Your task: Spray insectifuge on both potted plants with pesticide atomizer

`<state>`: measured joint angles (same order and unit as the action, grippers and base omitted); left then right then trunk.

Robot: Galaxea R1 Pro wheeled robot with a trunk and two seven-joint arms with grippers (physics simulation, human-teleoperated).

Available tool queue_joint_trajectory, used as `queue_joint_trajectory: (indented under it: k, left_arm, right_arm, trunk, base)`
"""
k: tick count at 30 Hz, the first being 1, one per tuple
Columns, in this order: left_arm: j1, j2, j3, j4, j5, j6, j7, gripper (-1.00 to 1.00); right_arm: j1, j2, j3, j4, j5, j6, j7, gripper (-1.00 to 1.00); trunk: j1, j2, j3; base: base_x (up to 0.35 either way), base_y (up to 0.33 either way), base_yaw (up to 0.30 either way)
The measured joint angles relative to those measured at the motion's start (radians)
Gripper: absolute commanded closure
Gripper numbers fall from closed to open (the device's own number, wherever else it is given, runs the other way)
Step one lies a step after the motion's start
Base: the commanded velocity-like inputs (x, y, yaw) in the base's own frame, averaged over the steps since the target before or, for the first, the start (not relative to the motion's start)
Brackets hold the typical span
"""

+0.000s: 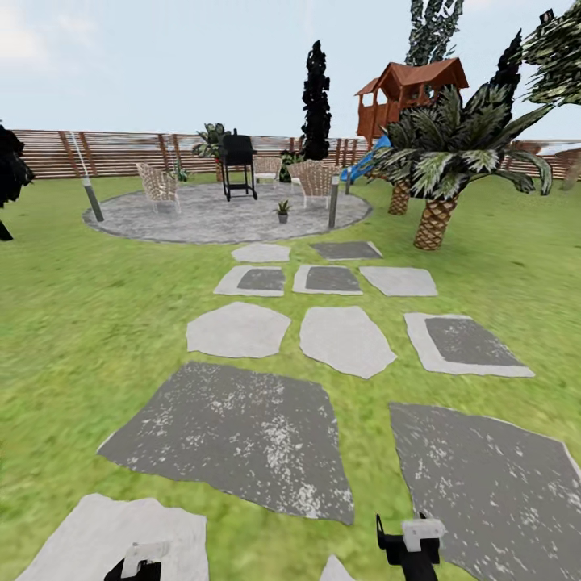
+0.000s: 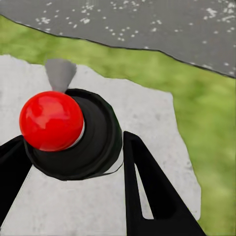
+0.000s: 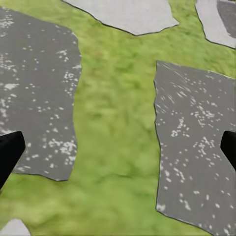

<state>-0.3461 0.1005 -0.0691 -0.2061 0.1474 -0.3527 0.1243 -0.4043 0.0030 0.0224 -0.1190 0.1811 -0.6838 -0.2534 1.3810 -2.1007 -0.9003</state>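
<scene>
Potted plant (image 1: 282, 211) upright — far on patio (image 1: 202, 222)

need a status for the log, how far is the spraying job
Only the pickup looks done. The right gripper hangs wide open over grass and grey stepping stones, holding nothing. The left gripper's black fingers hold the atomizer, a red ball on a black base. One small potted plant stands far off on the round grey patio. Still left: spraying.

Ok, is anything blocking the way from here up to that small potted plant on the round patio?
Nothing visible blocks it. The stepping stones and lawn run open to the patio, where the potted plant stands apart from the grill, chairs and the bollard lamp beside it.
</scene>
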Motion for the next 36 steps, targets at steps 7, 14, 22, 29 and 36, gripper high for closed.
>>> queue_joint_trajectory:
  k: [7, 14, 22, 29, 36]
  left_arm:
    - [0.000, 0.000, 0.000, 0.000, 0.000, 0.000, 0.000, 1.00]
    - [0.000, -0.001, 0.000, 0.000, 0.000, 0.000, 0.000, 1.00]
    - [0.000, -0.001, 0.000, 0.000, 0.000, 0.000, 0.000, 1.00]
    - [0.000, -0.001, -0.001, 0.000, -0.001, 0.000, 0.000, 1.00]
    - [0.000, -0.001, 0.000, 0.000, -0.001, 0.000, 0.000, 1.00]
  right_arm:
    - [0.000, -0.001, 0.000, 0.000, 0.001, 0.000, 0.003, -1.00]
    - [0.000, -0.001, 0.002, 0.000, 0.003, 0.000, 0.006, -1.00]
    - [0.000, -0.002, 0.002, 0.001, 0.003, 0.000, 0.005, -1.00]
    - [0.000, -0.003, 0.001, 0.000, 0.000, 0.000, 0.002, -1.00]
    - [0.000, -0.003, 0.001, 0.000, -0.002, 0.000, 0.000, -1.00]
  trunk:
    - [0.000, 0.000, 0.000]
    - [0.000, 0.000, 0.000]
    - [0.000, 0.000, 0.000]
    - [0.000, 0.000, 0.000]
    - [0.000, 0.000, 0.000]
  base:
    - [0.340, 0.076, 0.002]
    - [0.339, 0.076, 0.000]
    - [0.340, 0.076, 0.000]
    - [0.340, 0.076, 0.000]
    - [0.340, 0.076, 0.000]
